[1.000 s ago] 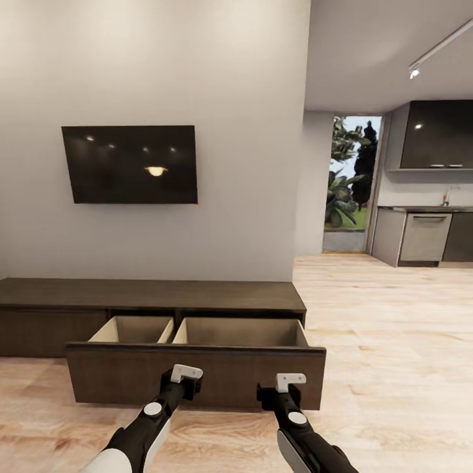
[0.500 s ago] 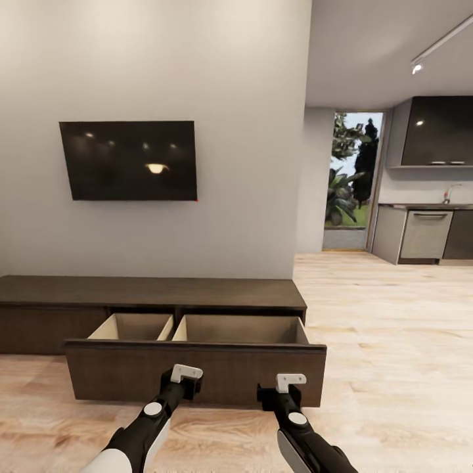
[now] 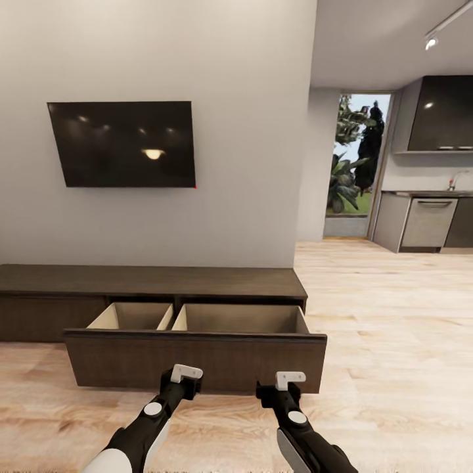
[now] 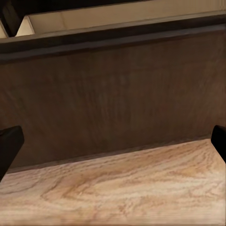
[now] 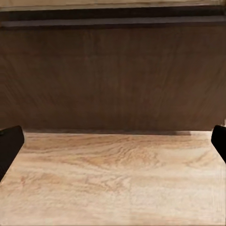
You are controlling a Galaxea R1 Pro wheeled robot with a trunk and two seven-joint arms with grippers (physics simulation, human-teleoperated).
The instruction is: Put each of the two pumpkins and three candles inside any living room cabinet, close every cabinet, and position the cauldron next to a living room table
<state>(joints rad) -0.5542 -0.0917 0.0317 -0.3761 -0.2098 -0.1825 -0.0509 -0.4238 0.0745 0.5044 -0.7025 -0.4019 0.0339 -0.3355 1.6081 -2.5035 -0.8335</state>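
A black TV [image 3: 122,144] is hanging on the pale wall at the far left, above the cabinet [image 3: 151,281], a long low dark-brown unit running along that wall. Its wide drawer [image 3: 195,358] is standing pulled out toward the robot, showing two pale beige compartments (no contents are showing in them from the head view). The left gripper [image 3: 181,379] is hovering near the drawer front, just above the light plank floor [image 3: 394,328], and its fingertips [image 4: 10,143] are sitting far apart at the edges of the wrist view, so the fingers are spread with nothing between them. The right gripper [image 3: 286,386] is hanging beside it, a little further right, facing the same dark front, likewise spread wide and empty. At the far right a glass door [image 3: 355,164] is showing garden plants, and a kitchen [image 3: 433,197] with black cupboards is lying beyond.
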